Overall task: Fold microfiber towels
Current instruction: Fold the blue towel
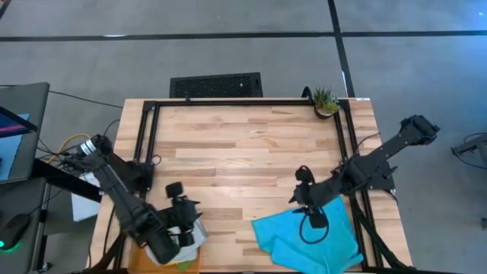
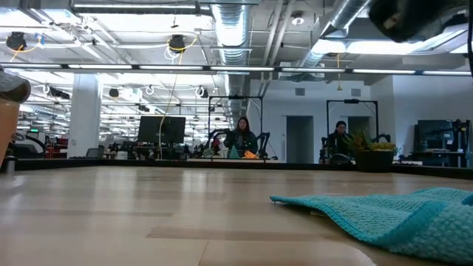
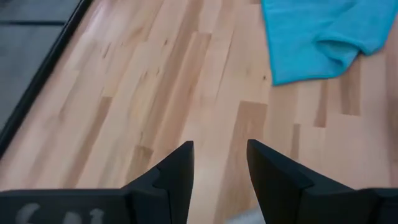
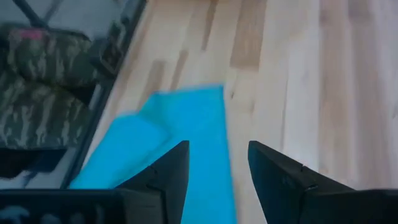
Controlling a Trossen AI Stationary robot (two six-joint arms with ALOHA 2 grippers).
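A: Turquoise towel [image 2: 384,210] is closest in the low view, rumpled, lying on the desk [image 1: 243,152]. Where exactly?

B: Near the desk's front right corner, in the high view [image 1: 304,242]. Crumpled, one edge folded over on itself, w/ a bit reaching the front edge.

A: Right gripper [image 1: 303,199]?

B: Over the towel's back edge, arm coming in from the right side. In its wrist view the fingers [image 4: 168,171] are apart, nothing between them, towel [image 4: 174,143] below and ahead. They don't touch the cloth.

A: Left gripper [image 1: 183,209]?

B: Front left corner of the desk, well apart from the turquoise towel. Fingers [image 3: 174,171] apart too, bare wood under them; turquoise towel [image 3: 323,37] shows farther off in that wrist view.

A: Other towels?

B: Something pale w/ a bit of yellow-green under the left arm at the front left edge, on an orange tray [image 1: 186,265]. Arm mostly hides it, can't tell which cloths.

A: Anything else on the desk?

B: Small potted plant [image 1: 326,101] at the back right corner. Black frame rails [image 1: 148,129] run along the left, back and right edges.

A: Background?

B: Low view: two people [image 2: 241,137] seated far behind the desk, monitors beside them.
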